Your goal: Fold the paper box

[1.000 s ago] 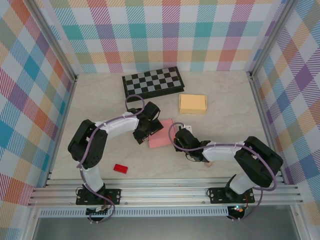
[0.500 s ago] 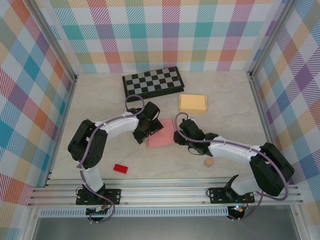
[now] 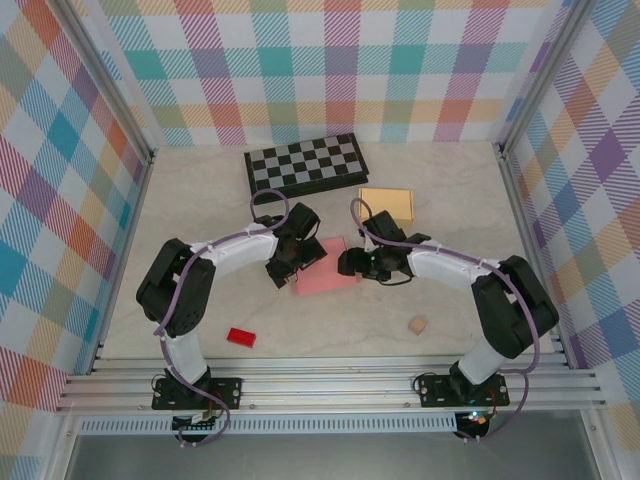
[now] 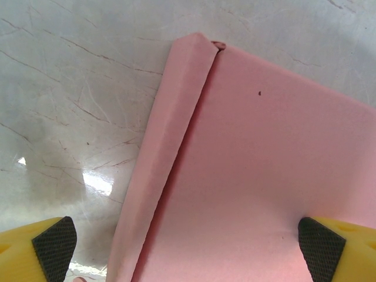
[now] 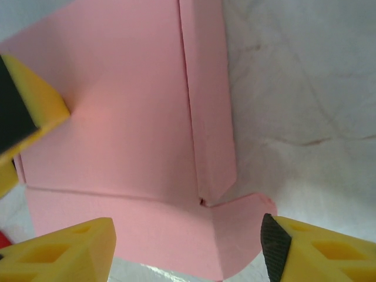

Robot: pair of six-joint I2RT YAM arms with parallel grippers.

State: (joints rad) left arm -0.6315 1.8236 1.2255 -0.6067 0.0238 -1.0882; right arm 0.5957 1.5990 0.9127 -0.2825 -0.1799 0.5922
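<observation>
Vs 1 s ago: right gripper (image 3: 350, 263) has swung up from the near side to the right edge of the pink box (image 3: 325, 272). Its jaws have gone from nearly together to wide apart, gripping nothing. Its arm now covers part of the yellow box (image 3: 392, 200). Tan block (image 3: 418, 325) now lies uncovered, well apart. Left gripper (image 3: 288, 262) is unchanged at the box's left edge, jaws fully apart, one pad (image 4: 54, 242) over the table (image 4: 70, 117), the other over the sheet. Box hasn't shifted: flat, mid-table, btwn both grippers, edges skewed to the table's. Side flaps are creased along its left & right edges, running roughly near-to-far. Long axis: can't tell, ends hidden under the grippers.
</observation>
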